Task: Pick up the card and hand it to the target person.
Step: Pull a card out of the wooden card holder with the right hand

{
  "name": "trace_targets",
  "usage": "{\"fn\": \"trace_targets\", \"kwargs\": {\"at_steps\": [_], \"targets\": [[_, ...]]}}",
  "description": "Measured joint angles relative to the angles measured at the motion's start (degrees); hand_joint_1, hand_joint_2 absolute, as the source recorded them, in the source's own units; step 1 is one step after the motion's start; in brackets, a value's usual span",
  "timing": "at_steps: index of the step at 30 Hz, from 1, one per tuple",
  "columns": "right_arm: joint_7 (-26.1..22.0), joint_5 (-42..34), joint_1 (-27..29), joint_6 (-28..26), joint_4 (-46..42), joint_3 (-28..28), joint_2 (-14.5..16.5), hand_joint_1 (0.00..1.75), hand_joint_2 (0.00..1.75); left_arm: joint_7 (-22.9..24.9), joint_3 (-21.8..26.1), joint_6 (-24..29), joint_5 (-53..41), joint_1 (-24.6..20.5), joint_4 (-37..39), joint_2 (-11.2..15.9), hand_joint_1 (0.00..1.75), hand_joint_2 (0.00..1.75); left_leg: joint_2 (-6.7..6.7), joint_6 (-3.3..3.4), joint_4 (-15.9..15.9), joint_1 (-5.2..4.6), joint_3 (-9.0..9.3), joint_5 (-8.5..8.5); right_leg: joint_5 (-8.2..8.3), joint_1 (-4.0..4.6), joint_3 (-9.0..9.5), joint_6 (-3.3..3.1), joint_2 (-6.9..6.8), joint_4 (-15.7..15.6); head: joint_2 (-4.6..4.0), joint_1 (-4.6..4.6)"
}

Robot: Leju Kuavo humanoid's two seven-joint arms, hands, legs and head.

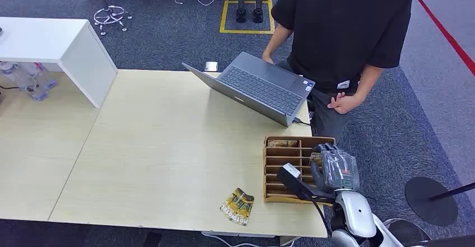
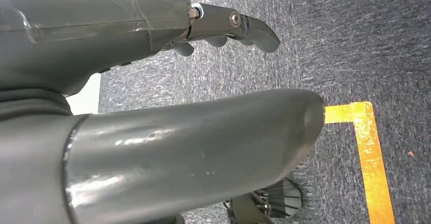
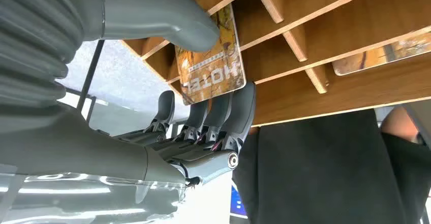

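My right hand (image 1: 335,168) is over the right side of the wooden card rack (image 1: 274,171) at the table's near right corner. In the right wrist view my right hand (image 3: 203,132) pinches a yellow card printed HOTEL (image 3: 211,61). The thumb (image 3: 167,26) presses on the card's face and the dark fingers (image 3: 239,107) sit behind its edge. The card stands partly inside a slot of the rack (image 3: 330,36). A person in a black shirt (image 1: 347,34) stands just beyond the rack, one hand (image 1: 343,102) held low. My left hand (image 2: 167,132) hangs over the carpet and holds nothing.
Several overlapping cards lie on the table near its front edge, left of the rack. Another card (image 1: 282,143) sits in the rack's far row. An open laptop (image 1: 257,87) stands behind the rack. A white box (image 1: 50,45) occupies the far left.
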Motion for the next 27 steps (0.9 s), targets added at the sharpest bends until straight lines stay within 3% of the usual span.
{"fn": "trace_targets", "kwargs": {"at_steps": [27], "targets": [[2.39, 1.17, 1.06, -0.42, -1.36, -4.91, -2.66, 0.88, 1.75, 0.02, -0.01, 0.34, 0.04, 0.03, 0.00, 0.04, 0.00, 0.00, 0.01, 0.00, 0.04, 0.00, 0.08, 0.00, 0.01, 0.00, -0.01, 0.01, 0.01, 0.00, 0.00, -0.01]]}}
